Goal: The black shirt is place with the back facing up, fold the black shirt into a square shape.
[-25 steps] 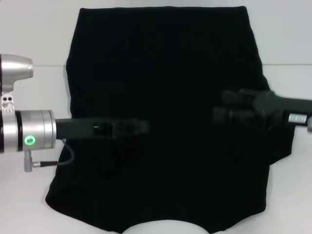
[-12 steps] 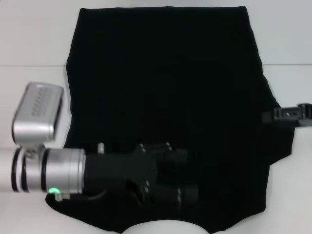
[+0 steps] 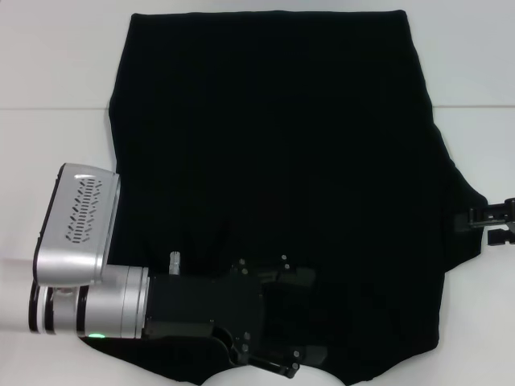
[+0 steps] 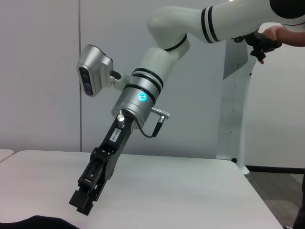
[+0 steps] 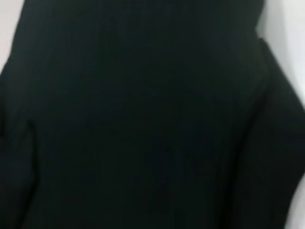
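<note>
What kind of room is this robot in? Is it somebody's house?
Probably a robot lab or test room, not a house. A black shirt lies on a plain white table, the wall behind is bare, and a white robot arm reaches over the table.

Left claw (image 3: 273, 366) held above near edge, right claw (image 4: 82, 204) angled down

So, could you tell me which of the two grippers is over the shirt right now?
The left gripper, over the black shirt's near edge; the right gripper sits at its right edge.
</note>
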Motion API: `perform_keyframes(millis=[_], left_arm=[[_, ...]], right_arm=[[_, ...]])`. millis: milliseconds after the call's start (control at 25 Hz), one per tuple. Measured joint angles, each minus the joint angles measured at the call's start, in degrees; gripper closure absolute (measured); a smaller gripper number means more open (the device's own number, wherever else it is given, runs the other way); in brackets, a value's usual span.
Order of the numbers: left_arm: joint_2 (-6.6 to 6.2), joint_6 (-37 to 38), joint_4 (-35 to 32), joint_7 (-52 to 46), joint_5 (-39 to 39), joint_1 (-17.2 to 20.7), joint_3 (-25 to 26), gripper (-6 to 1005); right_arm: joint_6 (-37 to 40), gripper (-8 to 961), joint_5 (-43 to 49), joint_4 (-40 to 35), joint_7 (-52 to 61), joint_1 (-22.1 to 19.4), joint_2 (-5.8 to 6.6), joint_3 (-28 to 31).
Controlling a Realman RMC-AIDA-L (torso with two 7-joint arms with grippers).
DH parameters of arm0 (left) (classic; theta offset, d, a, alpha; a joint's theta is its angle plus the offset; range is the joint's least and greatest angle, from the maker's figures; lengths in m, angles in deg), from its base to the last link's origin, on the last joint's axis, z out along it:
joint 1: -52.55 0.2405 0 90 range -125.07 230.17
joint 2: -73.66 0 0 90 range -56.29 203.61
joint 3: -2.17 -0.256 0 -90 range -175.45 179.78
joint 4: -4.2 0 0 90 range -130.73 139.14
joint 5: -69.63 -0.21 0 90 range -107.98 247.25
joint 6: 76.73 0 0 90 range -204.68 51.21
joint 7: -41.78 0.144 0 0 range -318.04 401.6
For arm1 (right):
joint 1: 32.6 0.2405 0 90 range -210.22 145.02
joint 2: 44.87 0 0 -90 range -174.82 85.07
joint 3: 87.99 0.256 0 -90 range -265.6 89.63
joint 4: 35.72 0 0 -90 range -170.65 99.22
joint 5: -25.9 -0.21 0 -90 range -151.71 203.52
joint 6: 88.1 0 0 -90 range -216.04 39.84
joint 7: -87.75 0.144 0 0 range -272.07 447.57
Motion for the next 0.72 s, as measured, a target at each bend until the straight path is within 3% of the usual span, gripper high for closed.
perform_keyframes(millis=[720], left_arm=[[-0.09, -0.3, 0.1, -0.9, 0.0, -0.1, 0.2, 50]], right_arm=[[-6.7, 145, 1.7, 2.8, 0.9, 0.7, -0.50, -3.0]])
